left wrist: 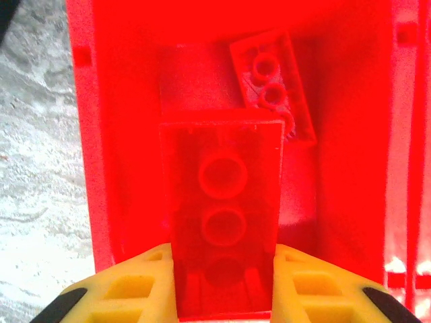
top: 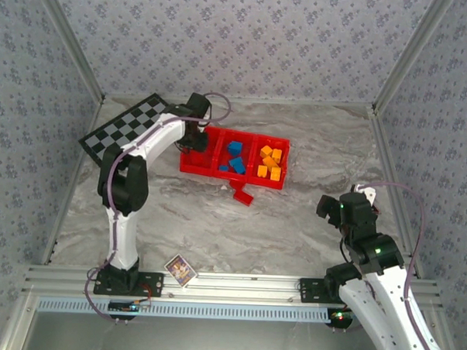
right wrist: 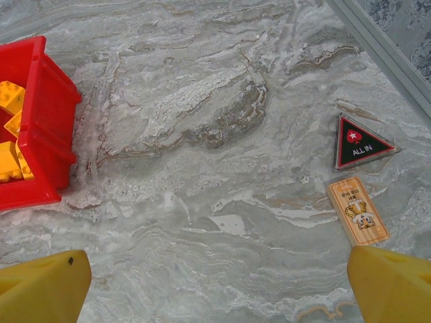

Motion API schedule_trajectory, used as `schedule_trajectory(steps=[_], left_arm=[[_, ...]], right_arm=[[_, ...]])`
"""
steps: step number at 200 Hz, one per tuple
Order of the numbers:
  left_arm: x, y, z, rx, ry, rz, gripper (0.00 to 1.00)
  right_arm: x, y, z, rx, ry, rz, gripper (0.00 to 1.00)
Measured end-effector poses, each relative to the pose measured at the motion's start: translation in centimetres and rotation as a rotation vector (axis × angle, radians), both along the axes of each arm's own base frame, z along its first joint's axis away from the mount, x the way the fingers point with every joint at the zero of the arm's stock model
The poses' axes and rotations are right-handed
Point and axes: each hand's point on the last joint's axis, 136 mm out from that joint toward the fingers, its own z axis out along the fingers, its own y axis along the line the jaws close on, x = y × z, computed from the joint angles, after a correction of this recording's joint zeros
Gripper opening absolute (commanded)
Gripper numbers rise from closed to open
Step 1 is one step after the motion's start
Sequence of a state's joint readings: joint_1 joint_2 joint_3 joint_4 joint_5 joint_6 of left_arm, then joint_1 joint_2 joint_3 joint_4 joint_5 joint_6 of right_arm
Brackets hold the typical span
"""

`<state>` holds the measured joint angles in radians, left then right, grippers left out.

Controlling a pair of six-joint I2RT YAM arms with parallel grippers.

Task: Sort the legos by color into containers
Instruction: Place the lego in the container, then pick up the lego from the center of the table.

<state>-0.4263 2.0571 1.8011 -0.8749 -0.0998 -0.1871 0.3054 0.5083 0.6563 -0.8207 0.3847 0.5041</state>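
Lego [left wrist: 222, 215], glossy red and oblong, is hanging pinched in your left gripper [left wrist: 225, 272], long axis running straight out from the jaws, over the left compartment of the tray [left wrist: 94, 168]; your right gripper [right wrist: 219, 286] is gaping wide.

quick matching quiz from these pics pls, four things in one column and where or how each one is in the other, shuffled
Things
1. blue bricks
2. orange-yellow bricks
3. checkered board
4. left gripper

Place or state
a. shut on a red brick over the left compartment of the tray
b. right compartment of the tray
c. far left corner of the table
d. middle compartment of the tray

Pairs: 1-d, 2-b, 3-c, 4-a
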Motion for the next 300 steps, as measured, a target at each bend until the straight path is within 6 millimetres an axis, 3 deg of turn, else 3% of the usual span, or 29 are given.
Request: schedule_trajectory(steps=[37,99,127,151,177,198,239,300], left_arm=[[1.6,-0.7,0.7,-0.015,-0.027,0.023,0.48],[1.8,-0.5,1.4,-0.017,-0.044,0.059,0.77],[1.3,-0.2,3.2,-0.036,-0.070,0.070,0.87],[-0.7,0.0,5.6,-0.058,-0.098,0.065,0.99],[-4.5,-0.6,6.4,-0.063,-0.101,0.060,1.00],[-7.9,-1.7,5.4,-0.060,-0.070,0.092,1.00],[-14.3,-2.9,1.2,-0.054,0.012,0.279,1.00],[-17.6,-6.7,0.8,-0.172,-0.028,0.592,1.00]], right_arm=[[0.0,0.0,0.0,0.000,0.000,0.000,1.00],[-0.1,0.2,0.0,0.000,-0.002,0.010,1.00],[-0.1,0.4,0.0,-0.001,-0.003,0.017,1.00],[-0.2,0.4,0.2,-0.005,-0.009,0.023,1.00],[-0.3,0.5,0.2,-0.008,-0.009,0.029,1.00],[-0.3,0.5,0.1,-0.006,-0.008,0.028,1.00],[-0.3,0.6,0.1,0.009,-0.011,0.018,1.00],[-0.6,1.0,0.7,0.044,-0.041,0.038,1.00]])
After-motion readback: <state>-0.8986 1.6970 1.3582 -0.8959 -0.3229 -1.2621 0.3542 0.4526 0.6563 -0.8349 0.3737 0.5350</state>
